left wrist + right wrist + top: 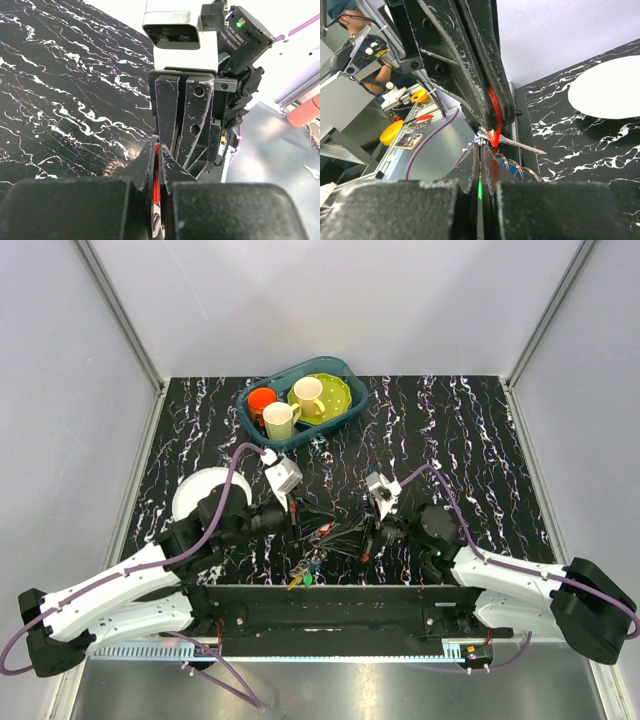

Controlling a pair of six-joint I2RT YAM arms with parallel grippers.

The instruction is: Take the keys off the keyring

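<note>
Red plastic marks the key in play. The left gripper (159, 167) has its jaws closed flat on the red-headed key (493, 114), whose bare steel blade juts sideways below the fingers. Nose to nose with it, the right gripper (481, 165) is also fully closed. It appears to grip the keyring (516, 166) or something strung on it, though the pinch itself is hidden between the pads. Ring and other keys (304, 576) sit low between the two arms at the near edge of the black marbled table (450, 440), with yellow, green and blue heads showing.

Step in hand: working one key off while the ring is braced. Next move, as judged — the left gripper must slide the key's eye along the coil to its open end, with the right holding firm.

No brand or label is legible — print on the right wrist's camera module (245, 32) is too small to read.
</note>
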